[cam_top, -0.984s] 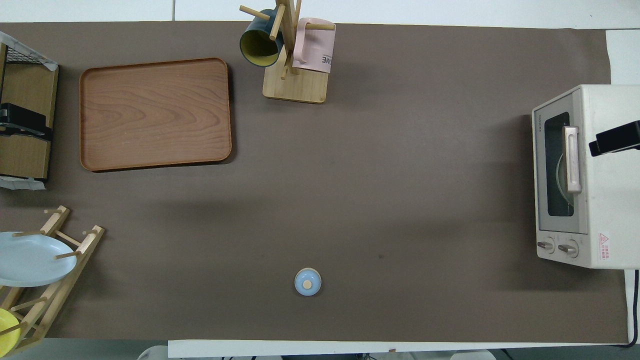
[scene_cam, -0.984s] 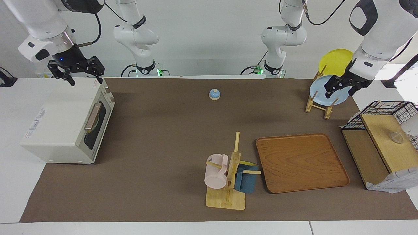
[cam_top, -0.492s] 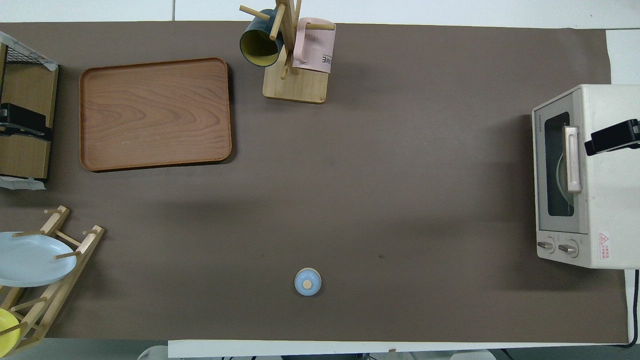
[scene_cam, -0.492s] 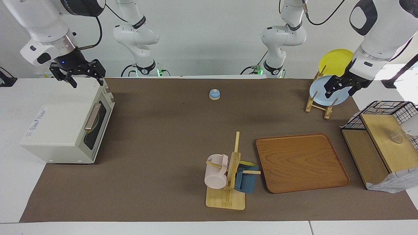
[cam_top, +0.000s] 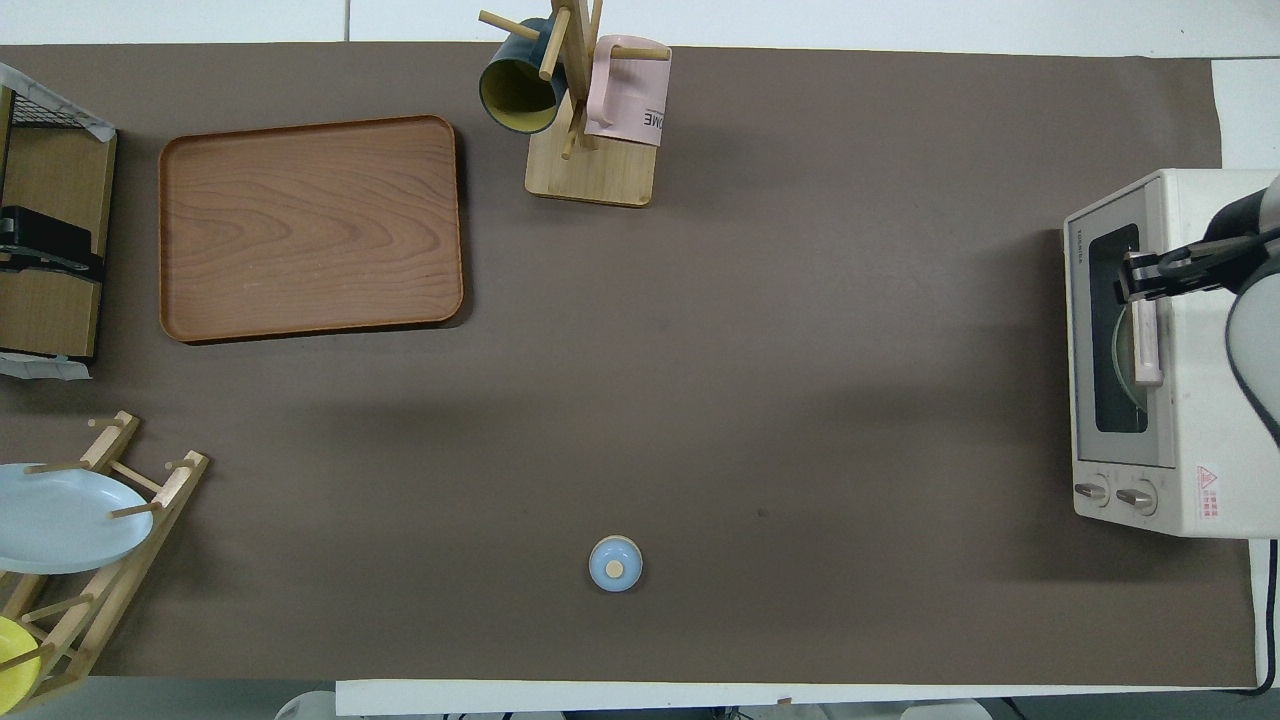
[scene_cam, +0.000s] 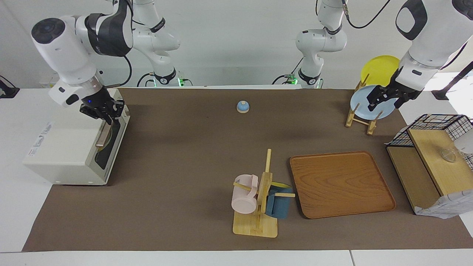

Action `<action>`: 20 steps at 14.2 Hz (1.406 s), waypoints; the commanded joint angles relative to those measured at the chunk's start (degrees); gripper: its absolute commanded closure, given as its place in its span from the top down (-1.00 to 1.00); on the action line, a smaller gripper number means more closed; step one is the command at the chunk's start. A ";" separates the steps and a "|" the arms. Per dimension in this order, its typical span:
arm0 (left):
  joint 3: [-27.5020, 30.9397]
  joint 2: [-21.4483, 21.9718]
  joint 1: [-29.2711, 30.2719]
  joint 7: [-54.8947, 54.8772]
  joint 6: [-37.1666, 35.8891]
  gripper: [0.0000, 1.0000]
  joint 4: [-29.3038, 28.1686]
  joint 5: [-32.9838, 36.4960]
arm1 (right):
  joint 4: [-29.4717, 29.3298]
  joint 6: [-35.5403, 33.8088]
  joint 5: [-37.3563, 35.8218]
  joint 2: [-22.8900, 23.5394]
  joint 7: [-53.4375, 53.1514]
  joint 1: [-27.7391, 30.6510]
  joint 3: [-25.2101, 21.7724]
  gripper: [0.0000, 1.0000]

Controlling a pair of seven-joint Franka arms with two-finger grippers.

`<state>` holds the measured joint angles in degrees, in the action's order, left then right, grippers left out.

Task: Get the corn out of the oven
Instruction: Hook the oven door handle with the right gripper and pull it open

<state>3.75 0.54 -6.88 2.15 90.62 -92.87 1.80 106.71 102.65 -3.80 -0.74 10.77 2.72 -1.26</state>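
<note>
Facing view: right gripper at the oven handle, door shut, corn unseen

The oven (scene_cam: pixel 70 147) stands at the right arm's end of the table with its dark glass door (scene_cam: pixel 111 146) closed, so nothing inside can be reached until that door comes down. The corn does not show in either view. Only a curved pale rim shows through the glass, and I judge the cob to be inside, out of sight. That is why the work is at the tan bar handle (scene_cam: pixel 103 135) rather than at the corn: opening the door looks like the step in hand, and the task has barely begun.

The right arm bends down from its base with the wrist tipped steeply, and the right gripper (scene_cam: pixel 107 117) points down onto the end of the handle farther from the robots. In the overhead view it lies across that end of the bar. It looks narrow there, but whether it has actually clamped on the bar I cannot tell. Taking the bar at one end rather than the middle may twist the door a little as it swings, a judgement only.

The left arm waits, its left gripper (scene_cam: pixel 384 100) spread wide and holding nothing, over the wooden shelf.
</note>
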 commanded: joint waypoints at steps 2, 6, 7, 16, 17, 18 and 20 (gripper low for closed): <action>-0.23 0.25 0.29 0.05 0.96 1.00 -0.65 0.48 | 2.27 1.23 -4.01 -0.31 4.78 1.75 0.12 -1.00; -0.23 0.25 0.29 0.05 0.96 1.00 -0.65 0.48 | 4.99 4.74 -4.11 0.39 4.35 3.96 0.12 -1.00; -0.23 0.25 0.29 0.05 0.96 1.00 -0.65 0.48 | 5.78 5.80 -4.02 0.57 4.35 4.04 0.12 -1.00; -0.23 0.25 0.29 0.05 0.96 1.00 -0.65 0.48 | 6.23 19.24 -3.40 11.72 -8.83 -4.30 0.47 -1.00; -0.23 0.25 0.29 0.05 0.96 1.00 -0.65 0.48 | 6.23 20.65 -3.32 13.04 -8.92 -4.39 0.65 -1.00; -0.23 0.25 0.29 0.05 0.96 1.00 -0.65 0.48 | 6.23 22.23 -3.23 14.53 -8.93 -4.57 0.65 -1.00; -0.23 0.25 0.29 0.05 0.96 1.00 -0.65 0.48 | 6.05 23.12 -3.14 15.77 -9.10 -5.18 0.65 -1.00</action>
<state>3.75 0.54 -6.88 2.15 90.62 -92.87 1.80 114.09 123.26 -5.21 13.01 0.80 -4.11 0.57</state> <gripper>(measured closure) 0.000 0.991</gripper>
